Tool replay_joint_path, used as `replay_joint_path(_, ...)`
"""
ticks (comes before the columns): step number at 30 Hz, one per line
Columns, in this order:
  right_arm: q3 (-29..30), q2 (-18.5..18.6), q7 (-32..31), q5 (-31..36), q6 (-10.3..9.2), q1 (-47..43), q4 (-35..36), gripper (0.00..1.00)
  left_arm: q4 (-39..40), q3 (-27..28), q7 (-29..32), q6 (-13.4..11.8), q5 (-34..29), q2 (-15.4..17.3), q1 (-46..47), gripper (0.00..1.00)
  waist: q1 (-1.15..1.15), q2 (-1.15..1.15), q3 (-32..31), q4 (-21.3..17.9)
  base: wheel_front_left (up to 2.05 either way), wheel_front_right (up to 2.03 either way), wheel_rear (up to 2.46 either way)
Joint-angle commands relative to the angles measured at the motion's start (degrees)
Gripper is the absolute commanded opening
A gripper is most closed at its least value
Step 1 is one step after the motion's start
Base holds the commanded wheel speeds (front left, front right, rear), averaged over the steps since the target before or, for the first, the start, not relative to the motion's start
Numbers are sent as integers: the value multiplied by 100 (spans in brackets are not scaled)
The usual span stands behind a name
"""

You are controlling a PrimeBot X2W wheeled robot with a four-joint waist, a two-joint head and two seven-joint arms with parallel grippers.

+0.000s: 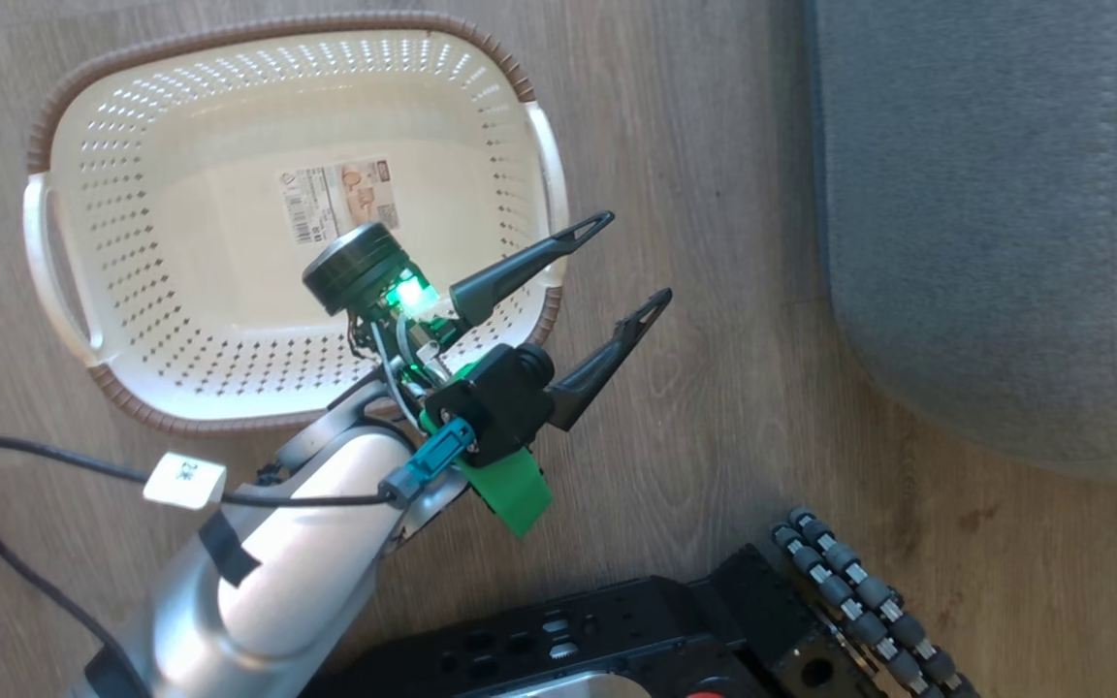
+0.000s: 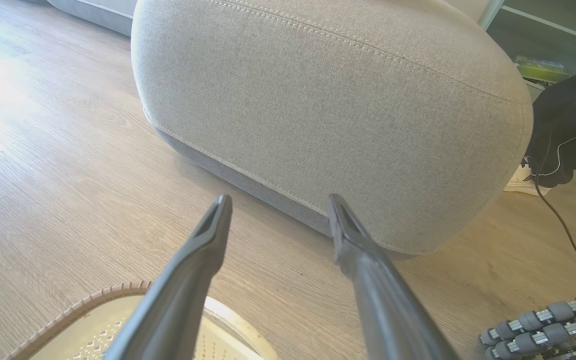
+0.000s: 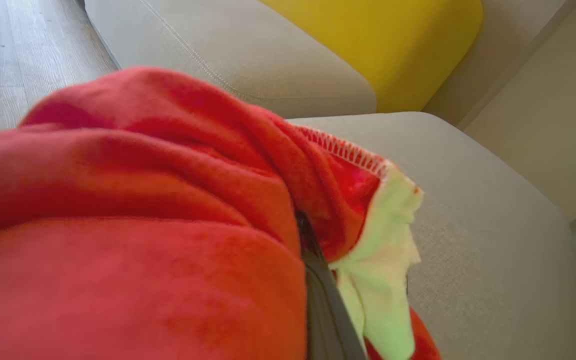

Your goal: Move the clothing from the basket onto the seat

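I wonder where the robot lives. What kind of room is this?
Probably a living room in a home. There is a big grey sofa seat with a yellow cushion nearby, a wooden floor, and a laundry basket standing on that floor.

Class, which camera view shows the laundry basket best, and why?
The head view: nearly the whole basket, empty, from above. The left wrist view catches one corner; the right wrist view faces the red clothing.
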State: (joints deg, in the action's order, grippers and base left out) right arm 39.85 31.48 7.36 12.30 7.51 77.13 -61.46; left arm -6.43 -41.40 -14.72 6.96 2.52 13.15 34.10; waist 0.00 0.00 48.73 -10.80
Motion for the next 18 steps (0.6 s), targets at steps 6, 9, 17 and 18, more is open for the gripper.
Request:
replay_joint_path(6, 290, 184, -243, 402, -2, 87, -219, 0, 419, 219, -28, 34, 134, -99, -36, 100, 0, 0, 92, 80, 0, 0, 0)
replay_joint_path(9, 316, 126, -236, 530, -2, 124, -339, 0, 447, 266, -28, 39, 129, -102, -59, 100, 0, 0, 90, 60, 0, 0, 0)
replay_joint_path(17, 264, 33, -84, 764, -2, 207, -545, 48, 398, 293, -28, 48, 125, -7, -88, 100, 0, 0, -26, -14, 0, 0, 0)
replay_joint_path(18, 315, 52, -109, 784, -2, 185, -560, 100, 396, 307, -28, 48, 128, -9, -94, 100, 0, 0, -62, -17, 0, 0, 0)
